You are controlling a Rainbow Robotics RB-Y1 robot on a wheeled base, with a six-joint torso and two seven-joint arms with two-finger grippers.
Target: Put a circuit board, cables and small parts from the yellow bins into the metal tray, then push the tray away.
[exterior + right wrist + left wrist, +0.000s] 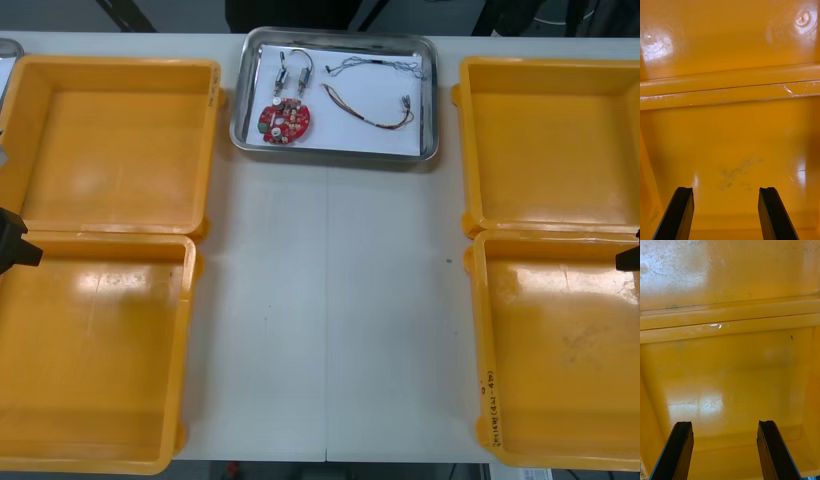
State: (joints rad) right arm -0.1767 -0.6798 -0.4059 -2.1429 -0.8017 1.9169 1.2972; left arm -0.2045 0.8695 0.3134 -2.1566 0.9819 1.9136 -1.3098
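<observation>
The metal tray (432, 100), white inside, sits at the table's far middle. In it lie a round red circuit board (284, 120), two small metal parts (282, 72) beside each other, a red and yellow cable (366, 113) and a thin dark cable (375, 65). My left gripper (725, 423) is open over the bare floor of the near left yellow bin (730, 375). My right gripper (726, 189) is open over the bare floor of the near right yellow bin (733, 142). Nothing is between either pair of fingers.
Four yellow bins flank the table: far left (110, 145), near left (90, 350), far right (550, 140), near right (560, 350). A black part of each arm shows at the left edge (14, 245) and the right edge (630, 258).
</observation>
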